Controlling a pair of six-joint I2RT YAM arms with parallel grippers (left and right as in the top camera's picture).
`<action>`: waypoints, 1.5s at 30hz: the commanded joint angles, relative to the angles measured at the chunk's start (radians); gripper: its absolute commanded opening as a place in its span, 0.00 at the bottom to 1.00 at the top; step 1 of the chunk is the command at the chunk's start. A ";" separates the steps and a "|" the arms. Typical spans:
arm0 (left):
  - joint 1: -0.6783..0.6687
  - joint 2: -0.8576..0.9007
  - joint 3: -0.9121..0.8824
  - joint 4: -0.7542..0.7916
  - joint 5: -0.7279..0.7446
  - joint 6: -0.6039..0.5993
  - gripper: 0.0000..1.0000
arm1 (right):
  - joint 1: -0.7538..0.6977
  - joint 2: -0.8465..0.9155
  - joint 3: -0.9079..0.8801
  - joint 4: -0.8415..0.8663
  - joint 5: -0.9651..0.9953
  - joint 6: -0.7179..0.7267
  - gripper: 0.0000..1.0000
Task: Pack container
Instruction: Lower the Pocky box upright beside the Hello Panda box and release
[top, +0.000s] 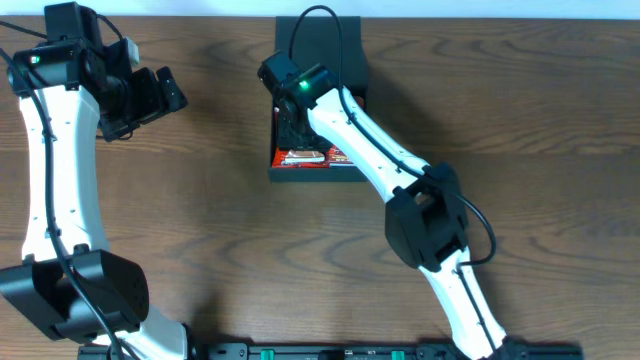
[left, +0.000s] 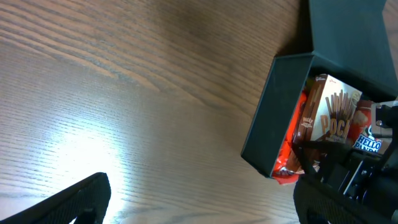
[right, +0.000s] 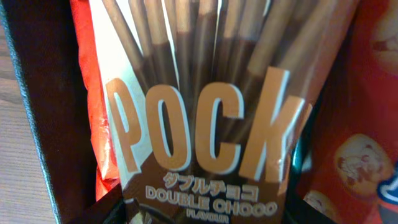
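Item: dark matte rectangular cardboard container (top: 315, 174), flap lid (top: 342, 45) at far end, on brown wooden tabletop (top: 500, 100), long axis running away from me. My right pincer (top: 297, 132) sits inside it, over a brown-and-white chocolate-stick box (right: 199, 124); about half open. My left pincer (top: 148, 100): wide open, empty, well apart leftward.

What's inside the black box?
A Pocky pack is in the box, with red snack packets on both sides. The right arm and the snacks cover the bottom, so anything underneath is hidden.
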 joint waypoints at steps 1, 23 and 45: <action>0.003 -0.014 -0.005 -0.004 -0.006 0.015 0.95 | 0.009 0.111 -0.074 0.008 -0.038 0.000 0.55; 0.003 -0.014 -0.005 -0.005 -0.006 0.015 0.95 | 0.003 0.110 0.384 -0.266 -0.040 -0.159 0.99; -0.030 -0.009 -0.006 0.004 -0.003 0.014 0.96 | -0.023 0.111 0.636 -0.397 -0.003 -0.344 0.02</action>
